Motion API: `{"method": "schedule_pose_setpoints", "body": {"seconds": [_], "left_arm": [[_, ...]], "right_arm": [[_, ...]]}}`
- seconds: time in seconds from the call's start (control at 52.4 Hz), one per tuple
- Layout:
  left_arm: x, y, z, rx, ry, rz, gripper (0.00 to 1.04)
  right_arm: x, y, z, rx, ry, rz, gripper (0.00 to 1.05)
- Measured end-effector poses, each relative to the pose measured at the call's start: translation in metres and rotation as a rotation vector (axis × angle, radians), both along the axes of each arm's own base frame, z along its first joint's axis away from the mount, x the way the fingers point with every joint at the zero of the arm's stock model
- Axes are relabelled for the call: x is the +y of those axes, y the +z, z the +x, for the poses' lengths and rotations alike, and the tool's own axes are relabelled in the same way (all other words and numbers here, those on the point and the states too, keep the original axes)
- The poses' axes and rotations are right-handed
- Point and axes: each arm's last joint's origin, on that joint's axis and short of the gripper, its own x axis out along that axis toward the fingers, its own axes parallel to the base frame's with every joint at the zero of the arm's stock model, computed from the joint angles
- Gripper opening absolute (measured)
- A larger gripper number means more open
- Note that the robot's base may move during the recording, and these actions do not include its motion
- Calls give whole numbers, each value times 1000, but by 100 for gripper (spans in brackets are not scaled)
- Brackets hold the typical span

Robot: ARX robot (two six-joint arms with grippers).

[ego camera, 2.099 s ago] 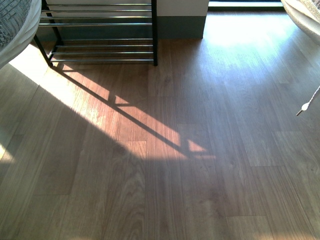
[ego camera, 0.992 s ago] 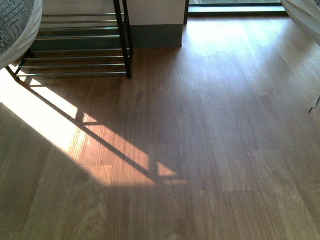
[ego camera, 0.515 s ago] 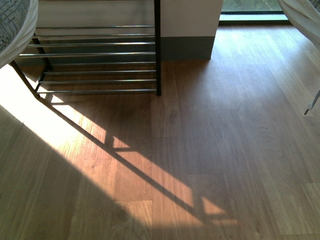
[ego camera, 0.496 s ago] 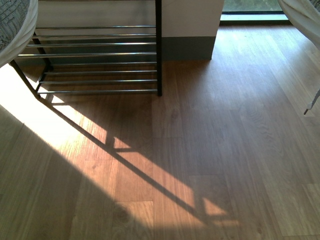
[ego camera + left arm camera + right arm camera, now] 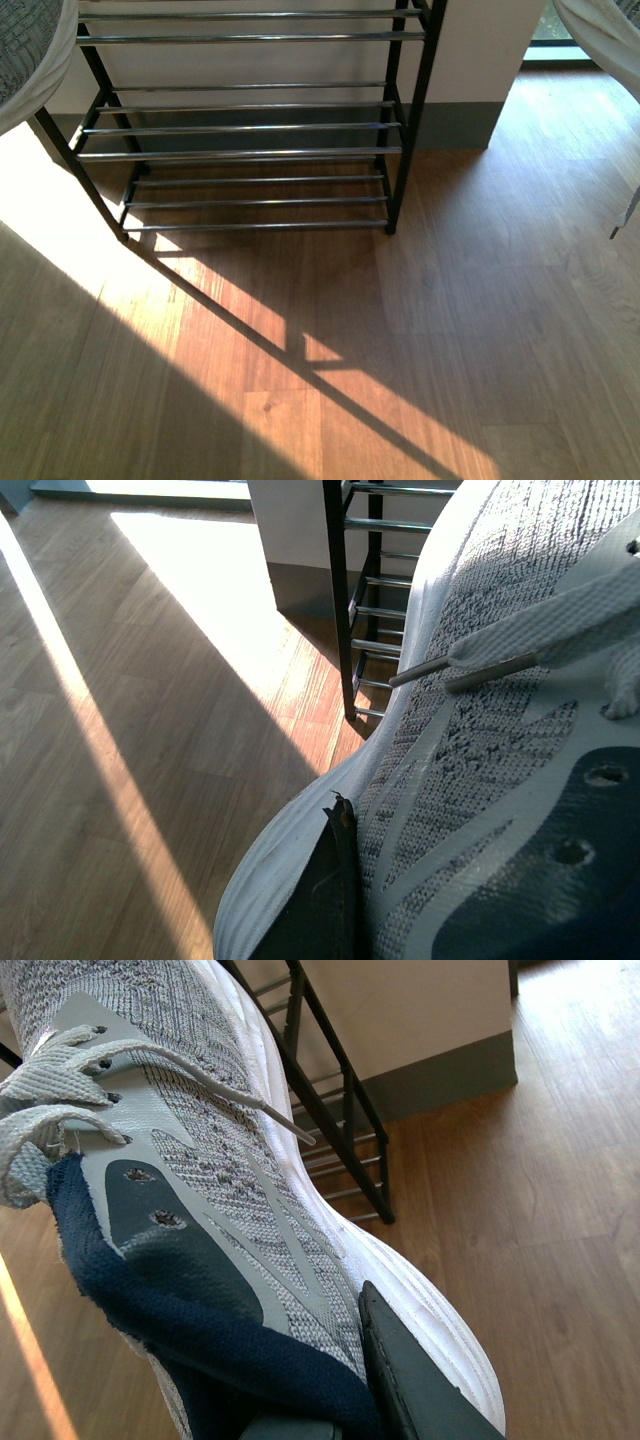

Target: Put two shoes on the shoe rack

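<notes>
Both grey knit sneakers are off the floor, one per arm, and neither is on the rack yet. The left sneaker (image 5: 480, 780) fills the left wrist cam and the right sneaker (image 5: 210, 1190) fills the right wrist cam. In the front cam they only poke in at the top corners.

The right gripper (image 5: 340, 1410) is clamped on the heel: one dark finger sits outside by the white sole, and what looks like the other is tucked into the navy lining (image 5: 180, 1330). The left gripper (image 5: 335, 900) shows just one dark finger flat against the shoe's side. The 2nd finger is hidden, but the shoe hangs there, so prob pinched too.

Handling-wise they look light. The knit upper is soft and will squash under a pinch, while the sole is thicker and stiffer, so the heel wall near the sole is the sane place to grab, imo. The laces are loose. One lace end (image 5: 625, 212) dangles at the right edge and could snag on a bar.

The shoe rack (image 5: 250, 130) stands straight ahead against the wall on the wood floor (image 5: 450, 350). It has a black frame and thin silver bars w/ gaps, so each sole needs to land across several bars.
</notes>
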Motion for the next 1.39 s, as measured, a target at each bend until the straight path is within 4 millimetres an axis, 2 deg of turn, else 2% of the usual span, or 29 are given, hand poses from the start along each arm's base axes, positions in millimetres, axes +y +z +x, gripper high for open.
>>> {"method": "schedule_pose_setpoints", "body": {"seconds": [1.393], "left_arm": [[1, 0, 0, 1, 3, 1, 2]], "right_arm": [[1, 0, 0, 1, 3, 0, 1]]}}
